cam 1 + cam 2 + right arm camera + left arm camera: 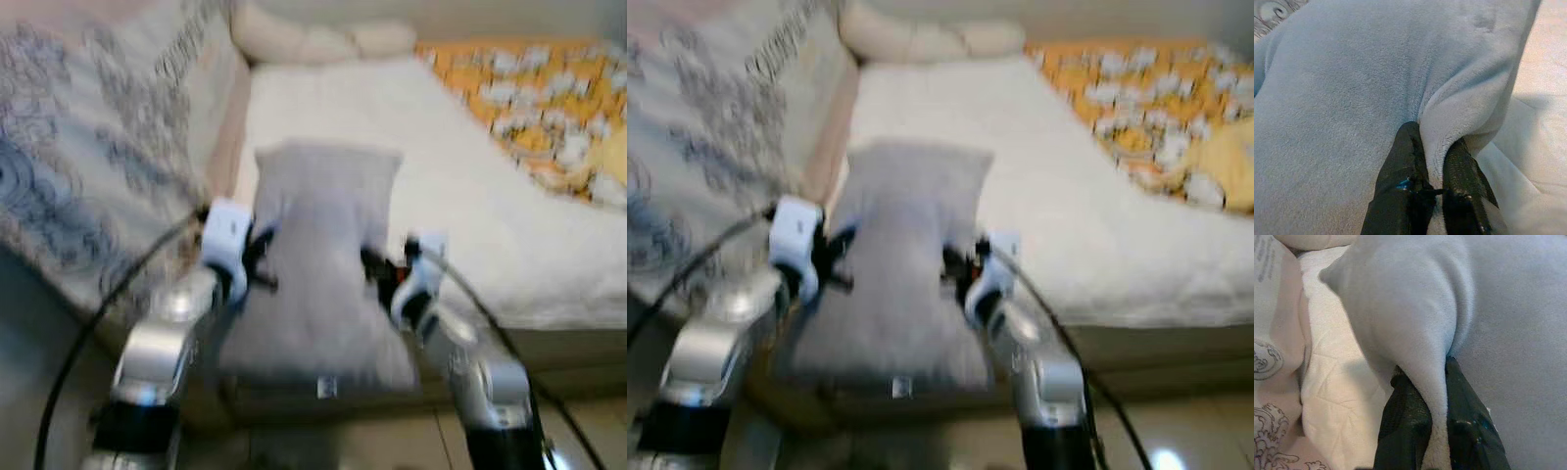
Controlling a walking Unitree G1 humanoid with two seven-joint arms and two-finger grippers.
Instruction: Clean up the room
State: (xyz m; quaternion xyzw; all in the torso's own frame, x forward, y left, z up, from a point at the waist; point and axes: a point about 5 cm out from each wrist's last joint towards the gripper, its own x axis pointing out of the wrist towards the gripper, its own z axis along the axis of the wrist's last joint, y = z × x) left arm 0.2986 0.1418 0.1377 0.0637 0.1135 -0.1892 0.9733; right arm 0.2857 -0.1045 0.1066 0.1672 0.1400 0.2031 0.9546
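Note:
A grey plush pillow [323, 264] hangs in front of me over the near edge of the white bed [460, 186], held from both sides. My left gripper [260, 257] is shut on the pillow's left edge; a fold of grey fabric [1435, 396] is pinched between its black fingers [1403, 431]. On the pillow's right edge my right gripper [377, 269] is shut too, a fold of plush [1437, 152] squeezed between its fingers [1405, 181]. The eye views are blurred.
A patterned grey-and-cream bedcover [88, 147] is heaped along the bed's left side. An orange flowered blanket [539, 98] lies at the far right. Cream pillows [313, 39] sit at the head. Tiled floor [578, 431] shows below the bed frame.

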